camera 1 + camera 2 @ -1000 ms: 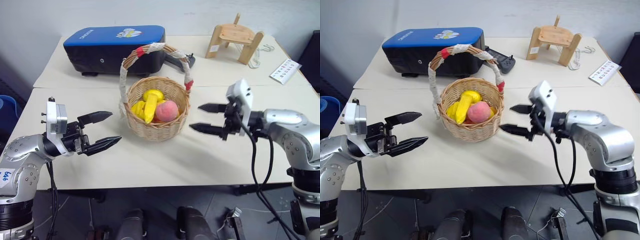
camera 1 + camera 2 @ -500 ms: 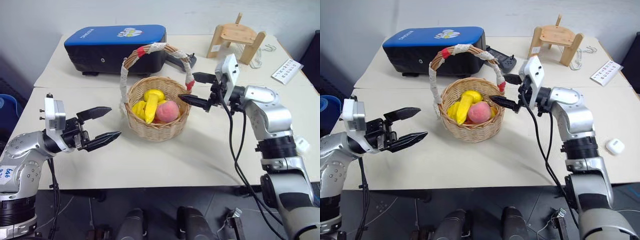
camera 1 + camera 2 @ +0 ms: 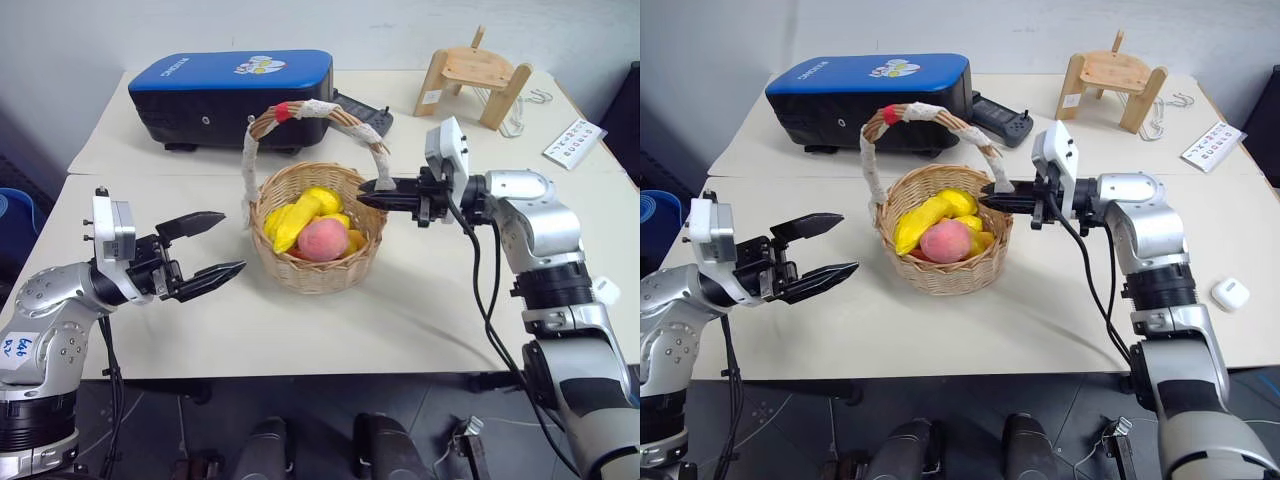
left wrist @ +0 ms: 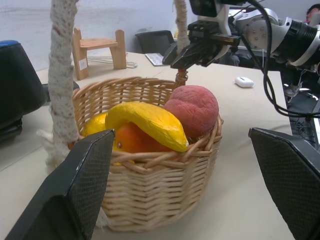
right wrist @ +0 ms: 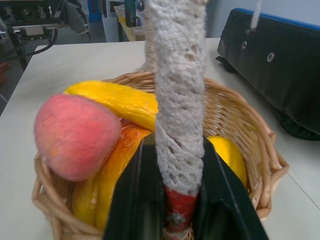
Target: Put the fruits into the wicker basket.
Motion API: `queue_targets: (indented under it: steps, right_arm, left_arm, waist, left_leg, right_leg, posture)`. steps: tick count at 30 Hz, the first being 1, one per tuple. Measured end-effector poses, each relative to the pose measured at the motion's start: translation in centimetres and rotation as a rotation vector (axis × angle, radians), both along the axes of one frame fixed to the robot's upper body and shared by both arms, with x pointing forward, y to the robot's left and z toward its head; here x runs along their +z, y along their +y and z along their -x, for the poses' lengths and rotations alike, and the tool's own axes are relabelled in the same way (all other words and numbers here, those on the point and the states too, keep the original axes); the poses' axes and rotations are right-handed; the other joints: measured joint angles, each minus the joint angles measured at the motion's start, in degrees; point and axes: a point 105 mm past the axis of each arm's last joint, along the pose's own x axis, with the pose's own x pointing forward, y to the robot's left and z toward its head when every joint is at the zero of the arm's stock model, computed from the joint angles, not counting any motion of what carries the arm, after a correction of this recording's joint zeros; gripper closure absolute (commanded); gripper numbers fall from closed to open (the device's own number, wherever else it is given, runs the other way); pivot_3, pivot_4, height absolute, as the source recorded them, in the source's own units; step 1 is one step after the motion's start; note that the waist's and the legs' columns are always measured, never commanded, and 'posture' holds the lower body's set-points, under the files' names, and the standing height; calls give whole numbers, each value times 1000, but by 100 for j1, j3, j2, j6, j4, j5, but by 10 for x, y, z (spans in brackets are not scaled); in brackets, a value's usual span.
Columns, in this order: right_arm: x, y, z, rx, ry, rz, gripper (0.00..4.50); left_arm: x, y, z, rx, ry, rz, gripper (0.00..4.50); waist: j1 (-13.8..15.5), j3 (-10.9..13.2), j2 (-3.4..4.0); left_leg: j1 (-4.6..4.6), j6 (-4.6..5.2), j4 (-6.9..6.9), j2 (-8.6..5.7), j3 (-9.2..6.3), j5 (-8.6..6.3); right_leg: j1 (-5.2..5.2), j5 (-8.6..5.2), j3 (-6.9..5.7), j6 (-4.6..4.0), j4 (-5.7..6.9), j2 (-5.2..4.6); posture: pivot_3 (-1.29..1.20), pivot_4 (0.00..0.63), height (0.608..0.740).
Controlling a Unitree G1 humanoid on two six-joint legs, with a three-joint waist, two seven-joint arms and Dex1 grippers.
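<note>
The wicker basket (image 3: 316,268) stands mid-table, tipped a little, with its taped handle (image 3: 312,108) arching over it. Inside lie the fruits: a pink-red peach (image 3: 323,240), a curved yellow banana (image 3: 292,222), an orange-red mango (image 4: 131,140) beneath them and some yellow pieces. My right gripper (image 3: 369,191) reaches in level from the right and is shut on the handle's right foot, where the white tape meets a red band (image 5: 178,197); its fingers (image 5: 131,200) press either side. My left gripper (image 3: 232,242) hovers open to the left of the basket, apart from it.
A blue and black case (image 3: 235,92) sits behind the basket with a black controller (image 3: 996,116) beside it. A small wooden stool (image 3: 471,74) and a printed card (image 3: 571,141) are at the back right. A small white rounded case (image 3: 1228,292) lies near the right edge.
My right gripper swung left from beside the basket to the handle's right foot and shut on it. The basket tipped and the fruits shifted inside. The left arm held still.
</note>
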Motion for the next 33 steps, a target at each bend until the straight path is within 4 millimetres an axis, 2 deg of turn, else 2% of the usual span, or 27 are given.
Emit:
queue_targets:
  steps: [7,13,15,17,19,21,26,32,33]
  right_arm:
    - [-2,-25,32,-114,53,-78,4286]
    - [30,-87,65,-425,14,-220,4286]
    - [29,-108,73,-536,18,-238,4286]
    - [20,-126,77,-636,32,-220,4286]
    - [8,-141,76,-718,54,-211,4286]
    - [-7,-164,70,-835,62,-214,4286]
    - [-14,-206,57,-1010,-14,-252,4286]
    - [-17,-229,45,-1081,-60,-297,4286]
    - [-17,-231,43,-1090,-63,-307,3936]
  left_arm:
    - [2,-15,-6,-65,-9,14,0]
    - [-5,-26,-15,-116,28,45,0]
    - [-8,-30,-14,-141,38,41,0]
    - [-10,-33,-18,-161,49,44,0]
    - [-10,-36,-22,-176,45,49,0]
    - [-9,-43,-26,-198,35,56,0]
    - [-8,-47,-28,-220,18,54,0]
    - [-12,-46,-30,-220,30,53,0]
    - [-12,-46,-30,-220,29,51,0]
  waist:
    - [142,0,1]
    - [270,0,0]
    - [276,0,-1]
    - [276,-2,-3]
    - [277,-2,-3]
    - [275,-2,-3]
    - [242,-2,-2]
    - [250,-2,-2]
    - [250,-2,-2]
  left_leg:
    - [-5,0,2,-2,4,0]
    - [-7,1,7,-4,9,2]
    - [-4,1,7,-4,12,2]
    - [-2,5,5,-5,18,5]
    - [-2,9,5,-10,24,7]
    - [-1,12,7,-12,37,8]
    - [5,11,2,-7,67,10]
    - [4,11,6,-6,82,11]
    - [4,11,6,-5,82,11]
  right_leg:
    - [0,0,1,0,-4,-1]
    - [1,1,4,-2,-10,0]
    - [4,1,6,-2,-10,2]
    - [4,1,10,-3,-13,3]
    - [3,1,15,-3,-12,1]
    - [2,2,19,-3,-11,-1]
    - [-1,1,22,-3,-9,4]
    - [0,2,22,-3,-9,2]
    - [0,2,22,-3,-8,2]
  posture:
    - [0,150,740]
    - [0,150,740]
    - [0,150,740]
    - [0,150,740]
    - [0,150,740]
    - [0,150,740]
    - [0,150,740]
    - [0,150,740]
    - [0,150,740]
